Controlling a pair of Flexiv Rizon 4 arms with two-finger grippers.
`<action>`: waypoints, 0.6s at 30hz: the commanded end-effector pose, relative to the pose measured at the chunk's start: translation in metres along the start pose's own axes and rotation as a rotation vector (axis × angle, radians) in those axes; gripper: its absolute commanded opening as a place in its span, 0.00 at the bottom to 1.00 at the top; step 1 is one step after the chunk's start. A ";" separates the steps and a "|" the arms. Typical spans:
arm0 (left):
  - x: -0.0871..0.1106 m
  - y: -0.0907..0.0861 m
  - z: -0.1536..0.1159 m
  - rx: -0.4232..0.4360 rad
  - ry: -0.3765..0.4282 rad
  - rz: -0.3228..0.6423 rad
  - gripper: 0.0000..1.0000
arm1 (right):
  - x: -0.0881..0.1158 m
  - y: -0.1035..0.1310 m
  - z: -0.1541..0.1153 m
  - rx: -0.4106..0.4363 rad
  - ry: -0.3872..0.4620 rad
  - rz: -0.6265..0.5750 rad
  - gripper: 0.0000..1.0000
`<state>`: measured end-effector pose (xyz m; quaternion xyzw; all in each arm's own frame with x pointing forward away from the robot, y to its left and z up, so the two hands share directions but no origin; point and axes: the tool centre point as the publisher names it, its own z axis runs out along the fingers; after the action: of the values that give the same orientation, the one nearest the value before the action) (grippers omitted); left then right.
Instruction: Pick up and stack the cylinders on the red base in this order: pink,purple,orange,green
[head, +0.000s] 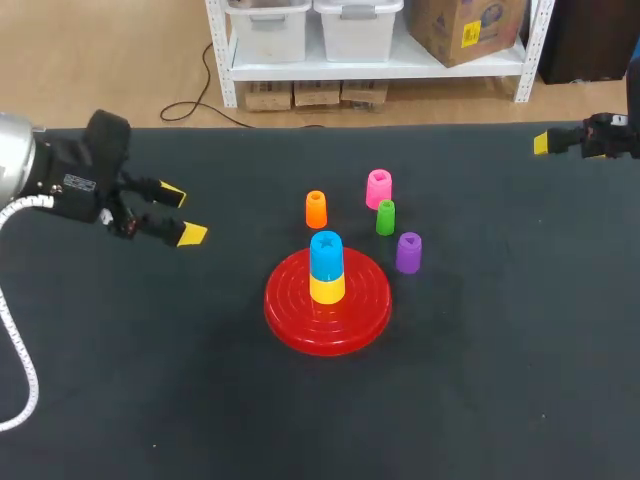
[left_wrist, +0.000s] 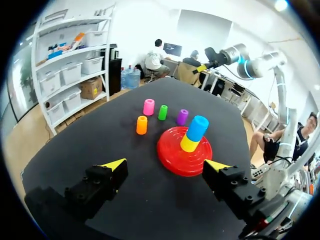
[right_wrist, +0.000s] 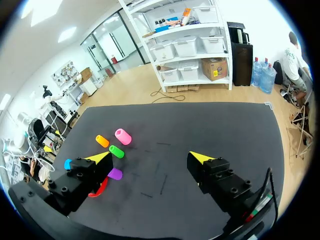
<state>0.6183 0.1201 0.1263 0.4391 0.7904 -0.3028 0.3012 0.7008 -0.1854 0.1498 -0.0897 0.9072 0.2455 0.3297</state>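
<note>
The red base (head: 290, 315) lies mid-table with a yellow cylinder (head: 327, 289) and a blue one (head: 326, 254) stacked on its peg. Behind it stand the orange (head: 316, 209), pink (head: 379, 188), green (head: 385, 217) and purple (head: 408, 252) cylinders. My left gripper (head: 181, 214) hangs open and empty to the left of them. My right gripper (head: 545, 143) is at the far right table edge. In the left wrist view the base (left_wrist: 170, 155) lies ahead of the open gripper (left_wrist: 165, 165). In the right wrist view the pink cylinder (right_wrist: 123, 136) lies ahead, beside the open gripper (right_wrist: 150, 158).
The black table (head: 500, 380) spreads wide around the base. In the right wrist view one finger hides most of the red base (right_wrist: 101, 188).
</note>
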 end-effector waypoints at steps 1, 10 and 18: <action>0.001 0.001 0.001 0.006 -0.012 0.011 1.00 | 0.000 0.000 0.000 -0.002 0.000 0.000 1.00; 0.002 0.000 0.001 -0.005 -0.042 0.015 1.00 | 0.000 0.000 0.000 -0.002 0.000 0.000 1.00; 0.003 0.000 -0.002 -0.083 -0.053 0.025 1.00 | 0.000 0.000 0.000 -0.002 0.000 0.000 1.00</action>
<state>0.6259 0.1257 0.1267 0.4343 0.7881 -0.2831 0.3317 0.7008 -0.1854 0.1499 -0.0897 0.9072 0.2455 0.3298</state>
